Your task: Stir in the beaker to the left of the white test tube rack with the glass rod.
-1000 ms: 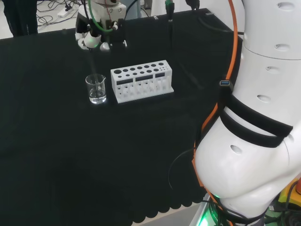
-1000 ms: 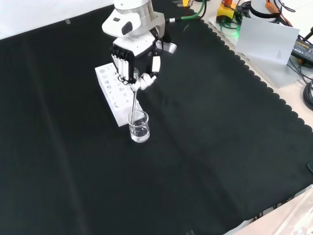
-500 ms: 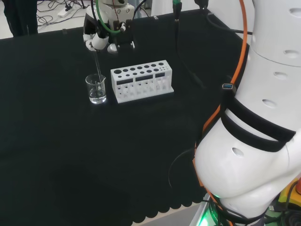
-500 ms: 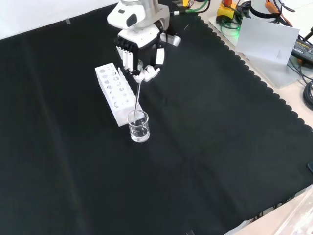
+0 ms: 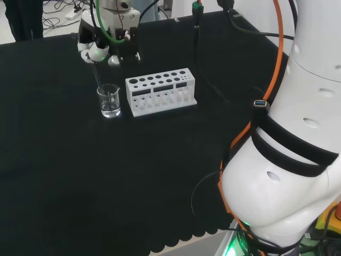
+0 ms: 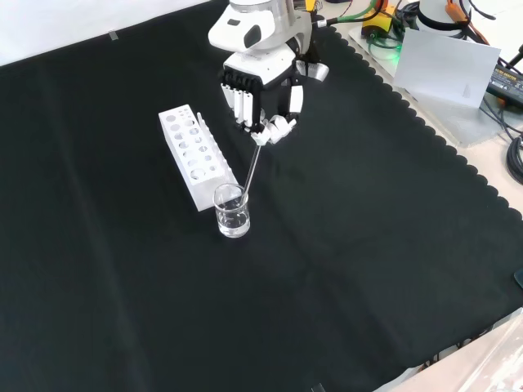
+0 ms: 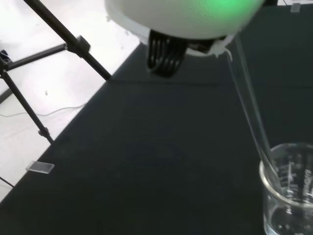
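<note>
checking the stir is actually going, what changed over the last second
The hand, holding the glass rod, swung up and to the right in the front view, tilting the rod further from upright; its lower end stays inside the beaker. Beaker and test tube rack have not moved.

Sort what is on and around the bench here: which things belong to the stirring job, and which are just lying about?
Part of the job:
- hand, pinching the rod
- glass rod, tilted, its lower end inside the beaker
- beaker, holding some clear liquid
- white test tube rack, the landmark beside the beaker

Just lying about:
- grey sheet off the cloth's edge
- cables on the floor beyond the bench
</note>
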